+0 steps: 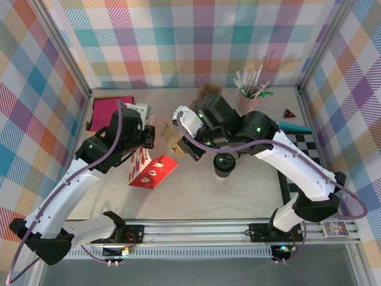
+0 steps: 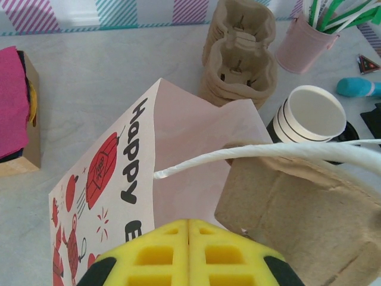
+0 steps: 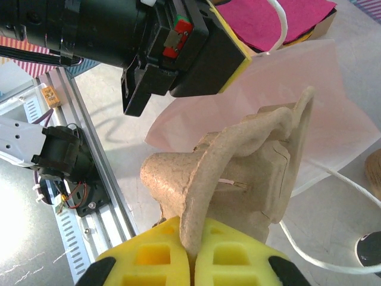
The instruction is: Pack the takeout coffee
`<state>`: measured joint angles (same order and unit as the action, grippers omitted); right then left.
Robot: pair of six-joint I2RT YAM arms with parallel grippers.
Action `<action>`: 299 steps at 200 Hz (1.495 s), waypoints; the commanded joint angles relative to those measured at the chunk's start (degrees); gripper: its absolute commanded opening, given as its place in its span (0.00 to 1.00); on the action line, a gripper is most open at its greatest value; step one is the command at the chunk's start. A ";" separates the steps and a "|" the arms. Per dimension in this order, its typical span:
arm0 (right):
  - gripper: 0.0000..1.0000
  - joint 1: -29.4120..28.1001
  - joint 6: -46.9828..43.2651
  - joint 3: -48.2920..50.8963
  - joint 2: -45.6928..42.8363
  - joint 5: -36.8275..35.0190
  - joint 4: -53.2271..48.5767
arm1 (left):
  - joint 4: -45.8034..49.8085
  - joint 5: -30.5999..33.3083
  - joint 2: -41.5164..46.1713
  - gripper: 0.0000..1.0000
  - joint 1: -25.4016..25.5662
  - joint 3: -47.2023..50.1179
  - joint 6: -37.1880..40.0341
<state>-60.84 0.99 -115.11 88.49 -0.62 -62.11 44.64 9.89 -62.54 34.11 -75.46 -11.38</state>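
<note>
Takeout coffee [image 1: 224, 165], round black-lidded, stands free; left hand [image 2: 189, 225] pinches paper bag [image 2: 178, 149], right hand [image 3: 193, 241] clamps moulded pulp carrier [image 3: 250, 173].

Item: takeout coffee [image 1: 224, 165], one. Small cup under a round black lid, with a pale band showing below it. From overhead I cannot quite make out its white upper wall. Pose: upright, lid on. Location: on the table [image 1: 250, 196], about mid-depth, slightly right of centre.
</note>
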 commanded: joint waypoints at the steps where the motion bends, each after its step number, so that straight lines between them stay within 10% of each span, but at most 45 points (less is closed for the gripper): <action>1: 0.06 -0.42 -1.21 -0.45 -2.31 -0.41 3.63 | -1.13 -1.81 0.75 0.00 0.51 0.17 -0.75; 150: 0.03 -0.42 -11.60 12.43 -1.35 -0.31 15.50 | -3.60 -8.56 -0.59 0.00 0.49 0.49 -0.31; 299: 0.00 -3.88 -22.68 20.10 1.77 -16.72 23.85 | -4.99 -9.36 -2.32 0.00 0.52 0.94 -0.91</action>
<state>-64.10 -18.59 -95.11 89.60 -14.00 -42.78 41.82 2.46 -64.97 34.11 -75.13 -11.35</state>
